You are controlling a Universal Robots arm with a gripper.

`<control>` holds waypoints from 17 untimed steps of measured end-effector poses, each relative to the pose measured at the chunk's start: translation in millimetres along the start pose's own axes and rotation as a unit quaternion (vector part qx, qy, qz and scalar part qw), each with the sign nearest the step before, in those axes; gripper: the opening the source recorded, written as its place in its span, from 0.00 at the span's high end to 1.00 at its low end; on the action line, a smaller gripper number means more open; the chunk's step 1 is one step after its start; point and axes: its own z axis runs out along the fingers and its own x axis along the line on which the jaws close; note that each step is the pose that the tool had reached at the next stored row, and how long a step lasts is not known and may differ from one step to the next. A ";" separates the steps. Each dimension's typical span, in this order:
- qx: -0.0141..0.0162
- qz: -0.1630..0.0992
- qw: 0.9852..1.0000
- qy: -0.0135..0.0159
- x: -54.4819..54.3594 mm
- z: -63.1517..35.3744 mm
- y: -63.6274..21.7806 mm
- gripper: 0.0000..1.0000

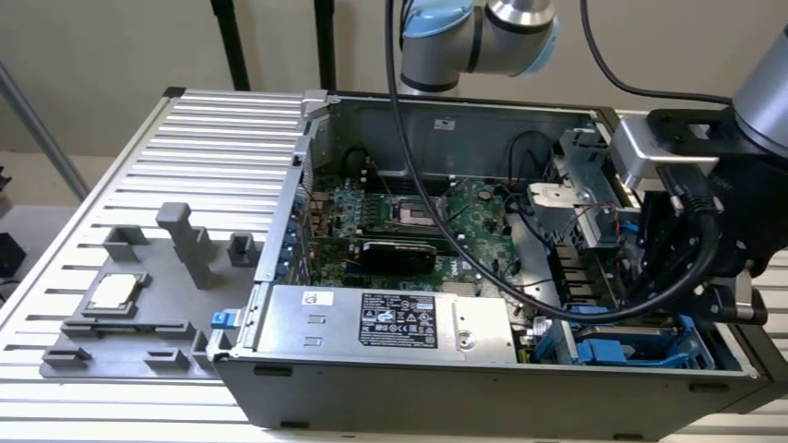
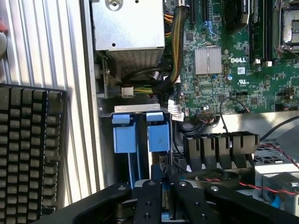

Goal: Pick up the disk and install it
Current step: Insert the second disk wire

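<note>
Claw (image 2: 166,200) is sitting nearly clenched, fingers pinching something thin at the drive bay; can't tell if it's the disk. 2 blue rails (image 2: 140,133) are standing just beyond it, beside the motherboard (image 2: 233,60) in the PC case (image 1: 493,388).

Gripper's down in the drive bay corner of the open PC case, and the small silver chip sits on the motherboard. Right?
Not quite. The gripper is in the drive bay corner, but the small silver chip sits on the grey fixture tray outside the PC case, as the exterior view shows.

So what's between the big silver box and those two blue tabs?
In the wrist view, a bundle of cables with a white plug lies between the silver box and the blue tabs.
</note>
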 end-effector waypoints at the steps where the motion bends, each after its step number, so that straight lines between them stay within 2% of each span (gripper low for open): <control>1: 0.002 0.000 1.000 -0.001 0.0 1.1 0.0 0.84; 7: 0.011 -0.001 1.000 -0.005 0.3 8.9 0.8 0.84; 9: 0.014 -0.001 1.000 -0.006 0.4 10.7 1.2 0.84; 17: 0.015 -0.001 1.000 -0.006 -0.2 11.5 3.7 0.84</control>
